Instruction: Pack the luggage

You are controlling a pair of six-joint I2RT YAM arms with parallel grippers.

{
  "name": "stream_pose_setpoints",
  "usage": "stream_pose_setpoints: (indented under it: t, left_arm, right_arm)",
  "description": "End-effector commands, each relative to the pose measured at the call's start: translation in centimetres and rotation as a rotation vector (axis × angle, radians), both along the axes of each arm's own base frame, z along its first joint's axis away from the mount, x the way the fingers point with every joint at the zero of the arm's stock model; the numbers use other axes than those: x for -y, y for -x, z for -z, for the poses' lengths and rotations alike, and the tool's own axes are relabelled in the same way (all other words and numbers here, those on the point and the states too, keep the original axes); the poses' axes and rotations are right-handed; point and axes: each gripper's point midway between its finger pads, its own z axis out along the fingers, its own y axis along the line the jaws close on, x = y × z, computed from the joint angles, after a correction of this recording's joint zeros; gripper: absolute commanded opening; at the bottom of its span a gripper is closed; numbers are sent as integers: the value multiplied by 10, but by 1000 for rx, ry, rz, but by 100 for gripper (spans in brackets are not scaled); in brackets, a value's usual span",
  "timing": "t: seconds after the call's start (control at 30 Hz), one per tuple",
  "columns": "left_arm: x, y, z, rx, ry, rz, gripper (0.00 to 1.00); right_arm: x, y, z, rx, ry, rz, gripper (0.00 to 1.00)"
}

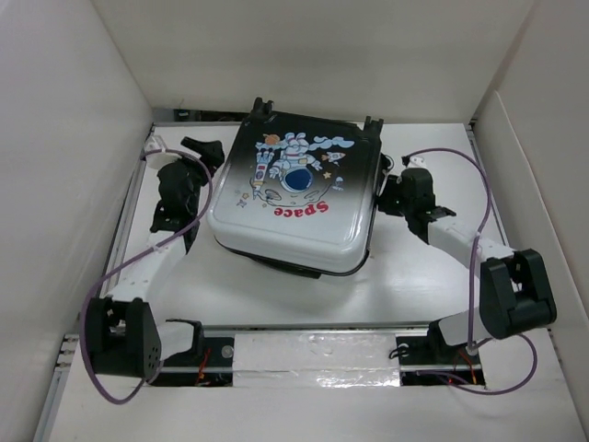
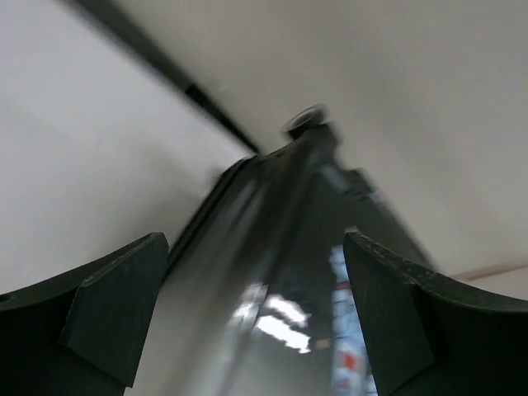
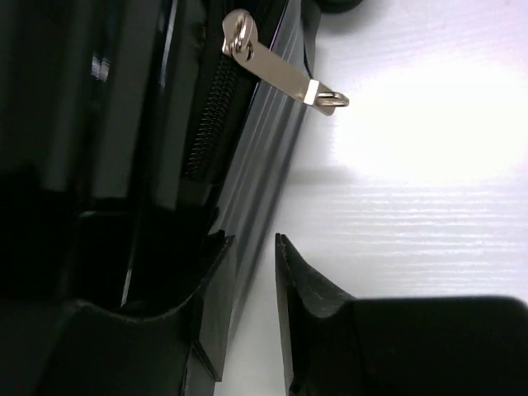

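Even overhead light, sharp in the top view; glare sheens the luggage (image 1: pixel 294 230). Left wrist view is motion-blurred; right wrist worktop (image 3: pixel 412 165) blows out white.

The luggage (image 1: pixel 294 198) blocks the middle and far edge of the surface (image 1: pixel 405 290). A strip along the near edge lies open. Walls (image 1: pixel 64 138) close the left, far and right edges, and an arm (image 1: pixel 175 221) crowds each side gap.

Left gripper (image 2: pixel 256 301) is spread wide, arm stretched forward; right gripper (image 3: pixel 252 243) is parted narrowly, arm bent inward.
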Motion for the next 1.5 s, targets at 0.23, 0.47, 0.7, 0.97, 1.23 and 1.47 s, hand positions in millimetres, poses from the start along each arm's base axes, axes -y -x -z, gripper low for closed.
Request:
stream_pose_setpoints:
  t: [0.23,0.47,0.7,0.97,1.23,1.47]
  left_arm:
    - [71,24,-231,539,-3,183,39]
    - [227,81,-261,651,-133,559,0]
    - [250,150,-146,474,-158,678,0]
    - [210,226,-47,200,-159,771,0]
    - [202,280,68,-112,-106,876,0]
    - [183,281,116,-232,-83,776,2]
  right_arm:
    - [-56,29,-57,246,-207,-205,66]
    - [-26,44,-85,327,-182,-112,39]
    - [-21,45,-103,374,-181,-120,20]
    - [-50,24,-84,292,-227,-182,19]
    - [-65,-3,-120,382,-249,-203,19]
    - [-75,-45,-153,422,-233,-237,21]
